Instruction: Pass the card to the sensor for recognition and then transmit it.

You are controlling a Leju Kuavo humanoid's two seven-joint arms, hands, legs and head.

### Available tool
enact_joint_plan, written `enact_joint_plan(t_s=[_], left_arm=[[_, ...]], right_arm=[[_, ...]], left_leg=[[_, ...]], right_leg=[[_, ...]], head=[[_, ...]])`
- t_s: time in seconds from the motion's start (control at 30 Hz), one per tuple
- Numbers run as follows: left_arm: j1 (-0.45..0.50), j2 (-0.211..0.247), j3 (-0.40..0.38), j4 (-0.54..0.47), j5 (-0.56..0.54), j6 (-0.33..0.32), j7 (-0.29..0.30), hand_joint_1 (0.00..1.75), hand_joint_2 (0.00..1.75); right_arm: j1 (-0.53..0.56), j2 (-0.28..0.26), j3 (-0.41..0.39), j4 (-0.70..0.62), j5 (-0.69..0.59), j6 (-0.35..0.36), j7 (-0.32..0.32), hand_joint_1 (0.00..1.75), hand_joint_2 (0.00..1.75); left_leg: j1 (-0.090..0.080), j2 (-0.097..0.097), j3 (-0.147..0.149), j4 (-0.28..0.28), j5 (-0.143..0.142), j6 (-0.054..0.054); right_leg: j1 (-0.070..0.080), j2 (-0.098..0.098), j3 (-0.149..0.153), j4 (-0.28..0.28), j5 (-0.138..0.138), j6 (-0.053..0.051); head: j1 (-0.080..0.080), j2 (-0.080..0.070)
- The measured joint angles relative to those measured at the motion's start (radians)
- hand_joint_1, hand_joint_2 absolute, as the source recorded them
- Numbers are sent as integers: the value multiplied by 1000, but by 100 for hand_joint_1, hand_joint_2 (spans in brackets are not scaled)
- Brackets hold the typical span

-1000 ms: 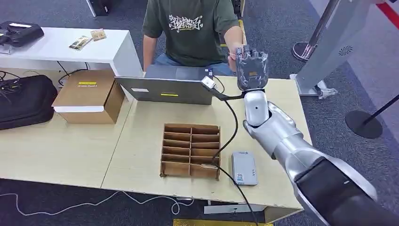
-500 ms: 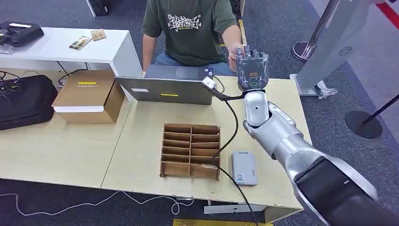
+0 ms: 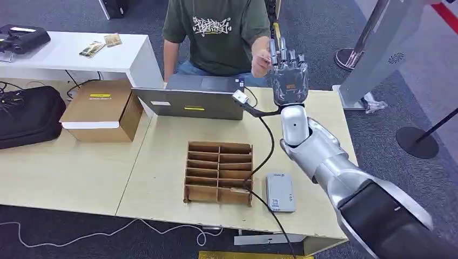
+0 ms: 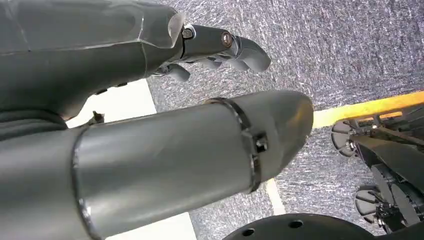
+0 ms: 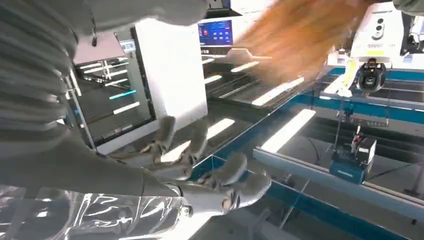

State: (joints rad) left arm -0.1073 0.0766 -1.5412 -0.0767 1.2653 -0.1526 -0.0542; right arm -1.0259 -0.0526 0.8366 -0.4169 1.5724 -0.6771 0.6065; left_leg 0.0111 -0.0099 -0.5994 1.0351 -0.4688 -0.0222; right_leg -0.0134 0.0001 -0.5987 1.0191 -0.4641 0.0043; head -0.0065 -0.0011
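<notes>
The right hand (image 3: 289, 75) is raised at the worktop's (image 3: 162, 156) far edge, fingers spread and empty; the person's hand (image 3: 261, 60) is just beside it. Hold steady until the person's hand clears.

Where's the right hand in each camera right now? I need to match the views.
Head view: the right hand is raised upper centre-right, fingers spread, beside the person's hand.
Right wrist view: the right hand comes in from the picture's left edge.
Left wrist view: not here; this camera faces the left hand over carpet.
Shared landmark: the person's hand, blurred in the right wrist view.
</notes>
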Motion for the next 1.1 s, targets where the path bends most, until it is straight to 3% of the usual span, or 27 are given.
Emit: enact_joint_plan(t_s=[0.27,0.57,0.87,1.1], left_arm=[[-1,0,0,0,3,0,2,0,0],[0,1,0,0,22,0,2,0,0],[4,1,0,0,49,5,0,0,0],[10,1,0,0,73,6,0,0,0]], right_arm=[[2,-5,4,-16,0,0,13,0,175],[47,-46,-23,-89,0,0,32,0,175],[148,-128,-133,-336,0,0,83,0,175],[241,-237,-183,-557,0,0,92,0,175]], left_leg=[[0,0,0,0,0,0],[0,0,0,0,0,0],[0,0,0,0,0,0],[0,0,0,0,-1,1]], right_leg=[[0,0,0,0,0,0],[0,0,0,0,0,0],[0,0,0,-1,0,0],[0,0,0,-1,0,0]], head=[[0,0],[0,0],[0,0],[0,0]])
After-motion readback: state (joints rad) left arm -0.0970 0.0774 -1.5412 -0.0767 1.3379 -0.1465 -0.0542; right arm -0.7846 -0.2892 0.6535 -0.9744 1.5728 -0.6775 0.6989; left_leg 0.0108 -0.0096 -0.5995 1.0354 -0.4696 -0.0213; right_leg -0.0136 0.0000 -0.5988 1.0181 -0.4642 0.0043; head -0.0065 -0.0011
